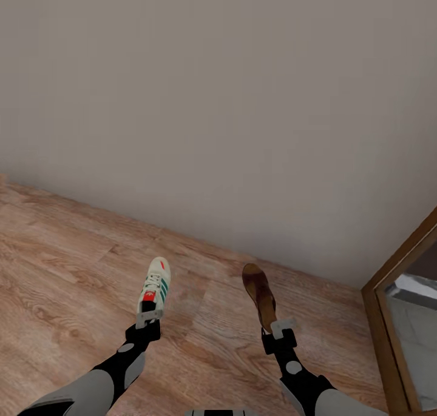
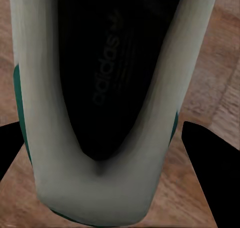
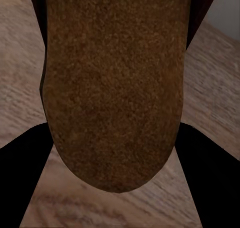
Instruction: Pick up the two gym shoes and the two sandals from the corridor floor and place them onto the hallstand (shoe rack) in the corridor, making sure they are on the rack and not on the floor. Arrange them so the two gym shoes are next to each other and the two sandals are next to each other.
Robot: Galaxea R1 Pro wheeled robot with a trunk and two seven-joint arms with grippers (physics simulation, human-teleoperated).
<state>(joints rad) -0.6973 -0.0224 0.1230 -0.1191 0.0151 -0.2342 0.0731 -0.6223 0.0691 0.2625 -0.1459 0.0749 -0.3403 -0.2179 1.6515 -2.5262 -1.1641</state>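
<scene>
A white gym shoe (image 1: pixel 156 286) with teal stripes and a red tongue tab hangs above the corridor floor (image 1: pixel 67 264), my left gripper (image 1: pixel 148 316) shut on its heel. The left wrist view looks into that gym shoe (image 2: pixel 100 188), its dark insole open between the black fingers (image 2: pixel 210 158). A brown sandal (image 1: pixel 259 293) is held toe-forward by my right gripper (image 1: pixel 280 327), shut on its heel end. In the right wrist view the sandal (image 3: pixel 112 88) shows its rough brown insole between the fingers (image 3: pixel 25 168). The hallstand is out of view.
A plain beige wall (image 1: pixel 230 100) stands close ahead, meeting the wood-plank floor along a slanted line. A brown wooden door frame (image 1: pixel 388 307) with a glass or mirrored panel (image 1: pixel 419 325) is at the right.
</scene>
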